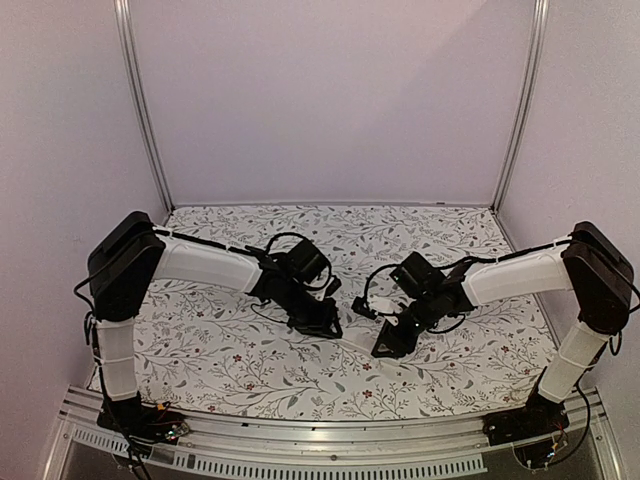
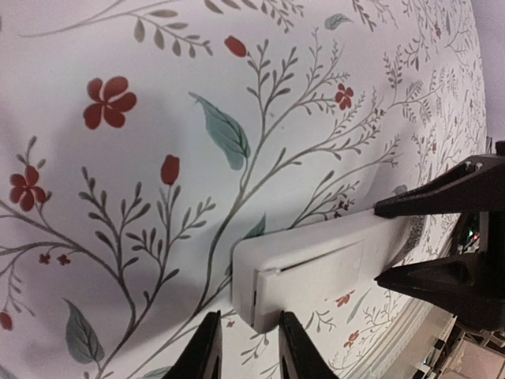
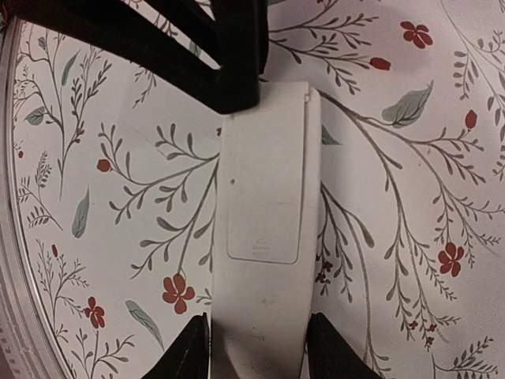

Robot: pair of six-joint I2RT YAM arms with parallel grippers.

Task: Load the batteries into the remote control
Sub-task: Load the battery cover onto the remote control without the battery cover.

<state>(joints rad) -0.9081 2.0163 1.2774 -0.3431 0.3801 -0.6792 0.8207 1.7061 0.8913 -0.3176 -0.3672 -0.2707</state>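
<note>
The white remote control (image 1: 356,343) lies back side up on the floral cloth between my two grippers. Its battery cover (image 3: 264,181) is on, with a thin gap along one seam (image 2: 316,260). My right gripper (image 3: 256,346) straddles one end of the remote control (image 3: 268,300), a finger pressed against each long side. At the opposite end, my left gripper (image 2: 246,338) has its fingers a narrow gap apart with a corner of the remote control between them. One of its fingertips (image 2: 288,328) touches the corner of the remote control (image 2: 316,276) by the cover. The batteries are out of view.
The floral cloth (image 1: 230,350) covers the whole table. An aluminium rail (image 1: 330,445) runs along the near edge, which also shows in the right wrist view (image 3: 6,260). Pale walls and metal posts (image 1: 145,110) close in the back and sides.
</note>
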